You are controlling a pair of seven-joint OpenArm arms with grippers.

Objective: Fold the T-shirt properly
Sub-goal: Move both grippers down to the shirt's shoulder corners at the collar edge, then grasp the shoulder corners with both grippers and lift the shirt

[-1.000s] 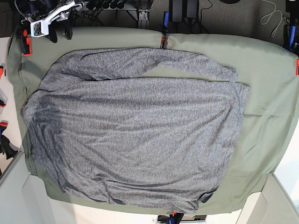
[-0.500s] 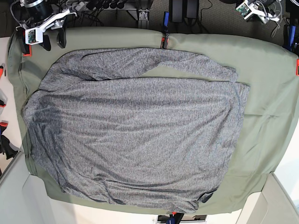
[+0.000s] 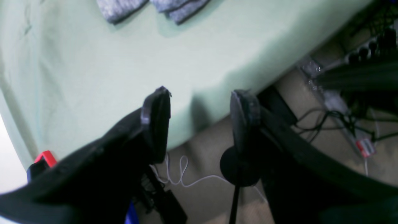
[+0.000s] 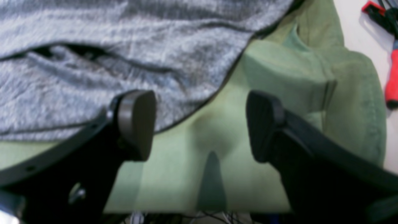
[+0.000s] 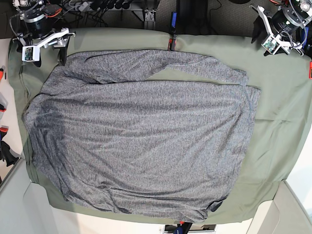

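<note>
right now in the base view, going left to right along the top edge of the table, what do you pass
right gripper with open fingers → folded sleeve of the T-shirt → bare green table cloth → left gripper

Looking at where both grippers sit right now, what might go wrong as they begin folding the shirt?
The right gripper hangs open at the T-shirt edge, directly over the green table cloth; closing there might pinch the cloth too. The sleeve lies alongside the body, so a fold could trap it crooked. The left gripper, open near the table's edge, is well away from the shirt and may arrive late.
</note>
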